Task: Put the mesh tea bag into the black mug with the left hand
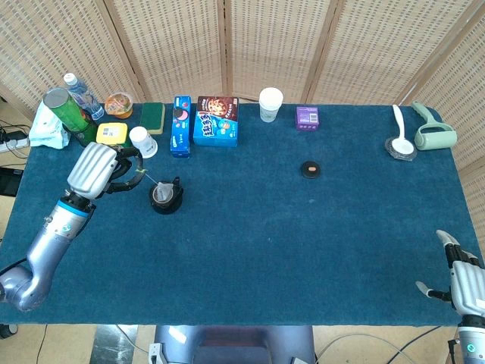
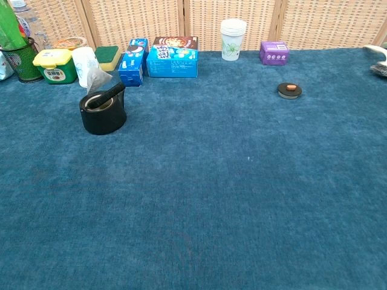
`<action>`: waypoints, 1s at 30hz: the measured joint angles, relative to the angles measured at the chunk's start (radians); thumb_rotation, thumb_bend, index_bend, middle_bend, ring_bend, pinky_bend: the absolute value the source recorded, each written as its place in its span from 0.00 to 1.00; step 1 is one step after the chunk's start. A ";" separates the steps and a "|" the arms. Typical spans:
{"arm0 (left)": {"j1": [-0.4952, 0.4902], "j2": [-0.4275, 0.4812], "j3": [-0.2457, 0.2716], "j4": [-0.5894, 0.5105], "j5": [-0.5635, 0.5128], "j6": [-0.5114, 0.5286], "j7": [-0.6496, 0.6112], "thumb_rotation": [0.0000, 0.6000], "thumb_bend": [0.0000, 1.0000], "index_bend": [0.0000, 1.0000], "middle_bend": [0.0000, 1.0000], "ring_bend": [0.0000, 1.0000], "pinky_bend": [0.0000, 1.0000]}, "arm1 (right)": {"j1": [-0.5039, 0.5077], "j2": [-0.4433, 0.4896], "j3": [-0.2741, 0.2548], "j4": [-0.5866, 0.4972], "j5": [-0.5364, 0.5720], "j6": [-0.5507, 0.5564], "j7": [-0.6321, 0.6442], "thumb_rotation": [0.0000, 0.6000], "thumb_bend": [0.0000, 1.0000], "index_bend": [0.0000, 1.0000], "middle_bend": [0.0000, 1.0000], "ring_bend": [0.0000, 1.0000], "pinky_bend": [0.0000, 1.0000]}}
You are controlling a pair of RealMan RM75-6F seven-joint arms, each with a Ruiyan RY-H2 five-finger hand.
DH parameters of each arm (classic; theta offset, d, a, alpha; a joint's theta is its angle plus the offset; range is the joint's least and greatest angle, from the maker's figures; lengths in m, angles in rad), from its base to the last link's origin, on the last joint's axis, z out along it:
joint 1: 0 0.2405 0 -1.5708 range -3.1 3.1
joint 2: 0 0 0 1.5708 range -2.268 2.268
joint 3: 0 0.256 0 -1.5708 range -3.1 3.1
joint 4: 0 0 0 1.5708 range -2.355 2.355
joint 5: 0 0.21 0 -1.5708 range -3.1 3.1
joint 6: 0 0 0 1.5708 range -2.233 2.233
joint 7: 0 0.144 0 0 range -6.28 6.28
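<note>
**Tea bag hangs at the mug's mouth**

The left robot hand (image 1: 95, 170) sits at the far left of the blue tabletop (image 1: 303, 243), fingers curled around a thin string that runs right to the tea bag (image 1: 161, 195). From the head view the bag lies over the opening of the black mug (image 1: 165, 199); in the chest view it shows above the mug's far rim, and whether its lower tip is inside cannot be told. The mug stands upright, handle toward the far right.

Just beyond the mug, a white cup (image 1: 142, 141) and a yellow tub (image 1: 111, 134) stand close, with a green sponge (image 1: 154, 116) and two blue boxes (image 1: 216, 121) lining the far edge. To the mug's right and near side the cloth lies open, broken only by a small black disc (image 1: 310, 168) well apart at centre.

The right robot hand (image 1: 464, 282) hovers at the near right corner, above the cloth, fingers spread and holding nothing.
</note>
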 measured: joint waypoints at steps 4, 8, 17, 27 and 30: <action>0.001 -0.007 0.006 0.007 -0.001 -0.012 0.000 1.00 0.44 0.63 1.00 1.00 0.89 | -0.001 -0.001 0.000 0.002 0.004 -0.002 0.002 1.00 0.03 0.09 0.14 0.29 0.22; 0.004 -0.019 0.012 0.027 -0.005 -0.021 0.001 1.00 0.44 0.63 1.00 1.00 0.89 | -0.002 0.002 0.000 0.001 0.007 -0.002 0.000 1.00 0.03 0.09 0.14 0.29 0.22; 0.014 -0.032 0.020 0.058 -0.014 -0.034 -0.010 1.00 0.44 0.63 1.00 1.00 0.89 | -0.001 0.002 0.000 -0.005 0.013 -0.006 -0.012 1.00 0.03 0.09 0.14 0.29 0.22; 0.020 -0.056 0.033 0.121 -0.038 -0.079 -0.022 1.00 0.44 0.63 1.00 1.00 0.89 | -0.005 0.005 -0.003 -0.016 0.026 -0.010 -0.027 1.00 0.03 0.09 0.16 0.30 0.22; 0.016 -0.072 0.033 0.144 -0.041 -0.091 -0.031 1.00 0.44 0.63 1.00 1.00 0.89 | -0.008 0.006 -0.003 -0.020 0.029 -0.006 -0.030 1.00 0.03 0.09 0.16 0.30 0.22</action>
